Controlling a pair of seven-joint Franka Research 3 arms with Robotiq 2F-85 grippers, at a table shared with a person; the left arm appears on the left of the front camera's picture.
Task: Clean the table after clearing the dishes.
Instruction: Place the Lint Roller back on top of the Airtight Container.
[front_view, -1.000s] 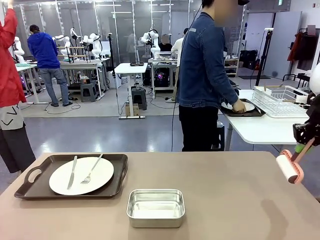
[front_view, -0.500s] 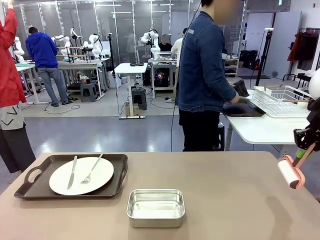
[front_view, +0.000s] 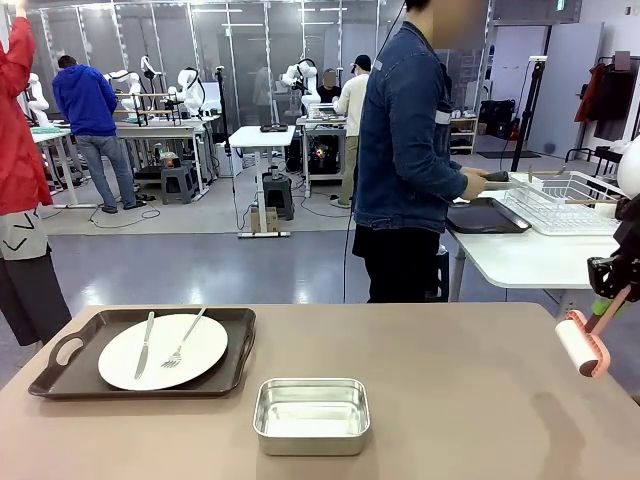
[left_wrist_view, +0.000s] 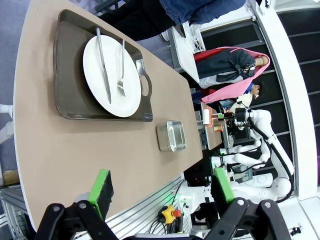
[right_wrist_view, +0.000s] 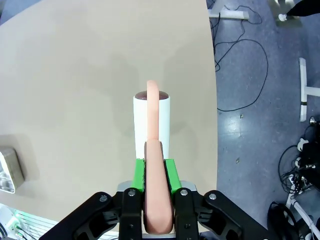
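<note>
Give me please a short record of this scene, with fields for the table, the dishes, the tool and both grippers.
surface: beige-brown table, steel pan near the middle
dishes: white plate, knife and fork on a dark tray, robot's left side, not cleared
tool: pink lint roller, in the air over the table's right end
right gripper: jaws shut on the lint roller's handle
left gripper: jaws open, empty
person: at the white table, by a second tray
</note>
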